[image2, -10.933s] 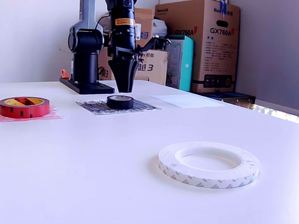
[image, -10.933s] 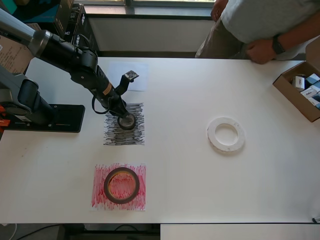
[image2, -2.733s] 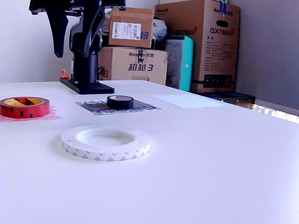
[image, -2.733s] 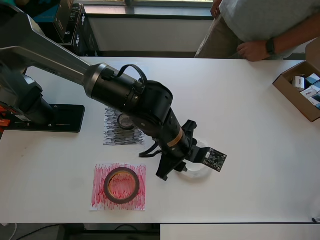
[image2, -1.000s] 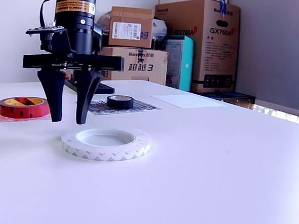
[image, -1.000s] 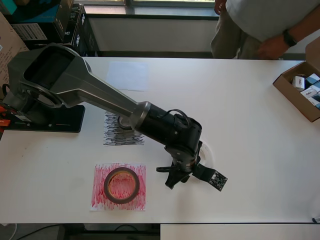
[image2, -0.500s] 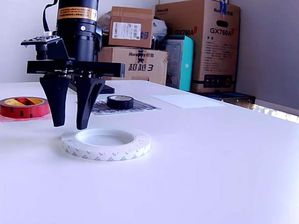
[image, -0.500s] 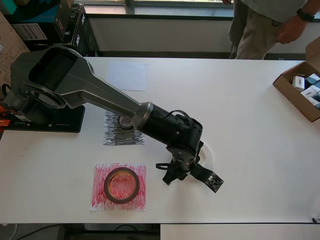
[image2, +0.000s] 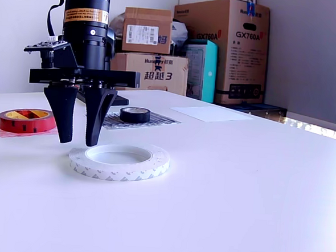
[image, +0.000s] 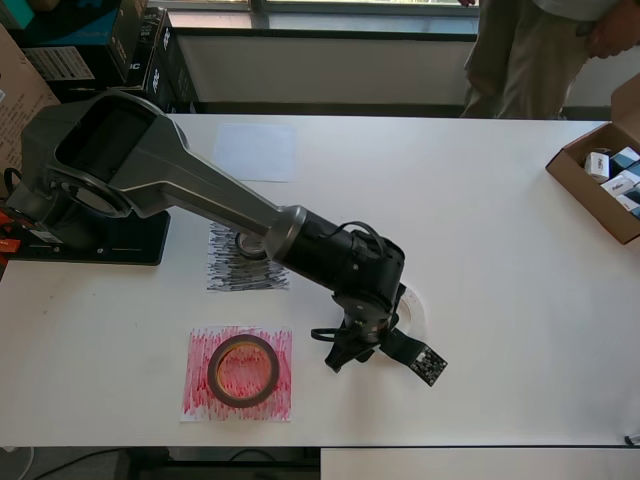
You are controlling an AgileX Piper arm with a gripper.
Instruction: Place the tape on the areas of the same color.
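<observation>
The gripper point(image2: 78, 140) is being held vertical, fingers spread, just above the white tape's point(image2: 119, 161) rim. Small packs are being kept in a box point(image: 598, 180).

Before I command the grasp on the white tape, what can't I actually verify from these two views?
- Overhead view: most of the white tape is hidden under the arm; the end effector fingertips too.
- Exterior view: whether the end effector straddles the white tape's rim or stands behind it; depth is unclear.
- Exterior view: the white sheet appears only at a low slant.
</observation>
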